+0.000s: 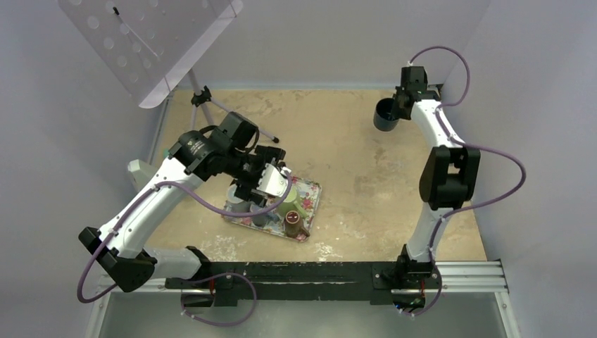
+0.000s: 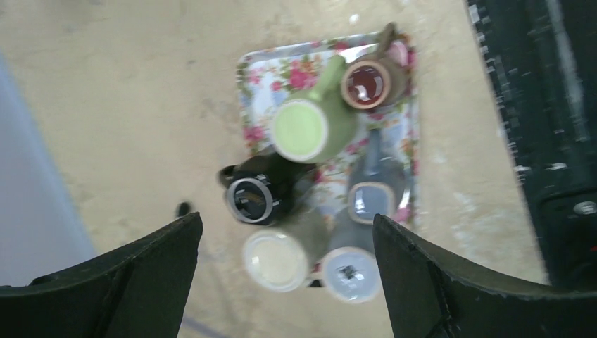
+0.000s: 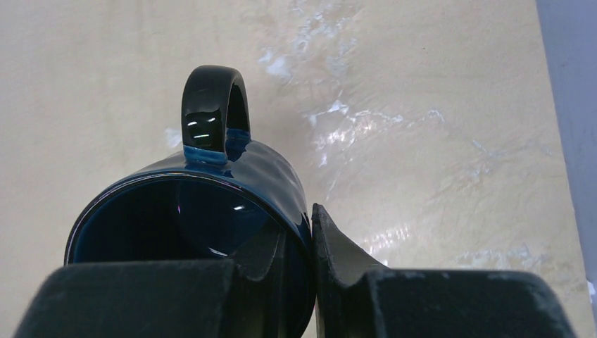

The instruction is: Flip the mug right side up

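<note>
The dark blue mug [image 1: 386,116] is at the far right of the table [image 1: 352,162], well apart from everything else, and the right gripper [image 1: 400,100] grasps it by the wall near the rim. In the right wrist view one finger sits inside the mug [image 3: 267,169] and the other outside, the right gripper [image 3: 299,232] pinching the glazed wall between them. The mouth faces the wrist camera and, from above, seems to point upward, so the turn looks close to done. I cannot tell whether the base touches the table. The main risk is the hold itself: a pinch on a smooth, curved wall off to one side lets the mug swing or slide between the pads, and its handle adds weight on the far side. If the fingers part while the base is tilted or off the surface, the mug could drop, tip onto its side and roll, undoing the turn. The left gripper [image 1: 271,179] hangs released, jaws wide apart, above the flowered tray [image 1: 310,190] on the near left. In its wrist view the left gripper [image 2: 285,220] looks down on the crowded tray [image 2: 246,63]. Lowering carelessly there could knock the green mug [image 2: 310,127] or its neighbours.
</note>
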You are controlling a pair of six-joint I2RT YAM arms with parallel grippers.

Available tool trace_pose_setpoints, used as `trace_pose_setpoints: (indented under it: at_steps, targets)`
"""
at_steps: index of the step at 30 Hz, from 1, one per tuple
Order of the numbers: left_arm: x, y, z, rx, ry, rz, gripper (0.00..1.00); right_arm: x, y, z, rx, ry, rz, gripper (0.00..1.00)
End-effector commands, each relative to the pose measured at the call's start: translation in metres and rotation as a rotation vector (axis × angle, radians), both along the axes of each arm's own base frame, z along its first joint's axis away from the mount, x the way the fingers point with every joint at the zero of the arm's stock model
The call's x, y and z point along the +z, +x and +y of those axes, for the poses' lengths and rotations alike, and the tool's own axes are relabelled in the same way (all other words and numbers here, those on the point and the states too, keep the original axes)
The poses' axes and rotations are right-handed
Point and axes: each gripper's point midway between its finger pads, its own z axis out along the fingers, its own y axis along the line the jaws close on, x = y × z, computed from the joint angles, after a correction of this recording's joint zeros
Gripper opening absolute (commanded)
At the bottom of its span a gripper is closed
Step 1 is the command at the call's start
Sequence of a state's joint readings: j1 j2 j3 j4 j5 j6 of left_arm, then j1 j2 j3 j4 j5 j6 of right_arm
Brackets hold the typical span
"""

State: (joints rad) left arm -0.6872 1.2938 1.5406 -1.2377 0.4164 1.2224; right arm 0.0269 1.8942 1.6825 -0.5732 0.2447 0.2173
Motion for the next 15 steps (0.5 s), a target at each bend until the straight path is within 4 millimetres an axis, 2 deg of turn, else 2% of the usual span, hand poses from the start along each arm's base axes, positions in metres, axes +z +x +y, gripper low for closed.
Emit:
trace_pose_setpoints:
  at_steps: [1,2,4,9,12,14,15]
  targets:
    - [-0.020,-0.054,0.003,0.075,-0.057,0.313,0.93,0.003,0.041,-0.009,0.002,0.001,-0.072,0.00]
    - [-0.024,-0.055,0.004,0.081,-0.053,0.320,0.93,-0.004,0.044,-0.024,-0.027,0.004,-0.066,0.00]
    - [-0.032,-0.056,0.007,0.090,-0.036,0.324,0.93,-0.017,0.049,-0.031,-0.043,0.002,-0.049,0.00]
    - [-0.040,-0.044,0.006,0.136,-0.025,0.306,0.92,-0.049,0.055,-0.029,-0.035,0.021,0.005,0.00]
    - [-0.039,-0.029,-0.002,0.165,-0.029,0.294,0.91,-0.054,0.057,-0.025,-0.021,0.045,0.010,0.00]
    - [-0.034,-0.016,-0.010,0.190,-0.030,0.288,0.91,-0.049,0.056,-0.023,-0.011,0.048,0.008,0.23]
    - [-0.031,-0.009,-0.014,0.201,-0.028,0.287,0.91,-0.044,0.056,-0.023,-0.005,0.047,0.005,0.39]
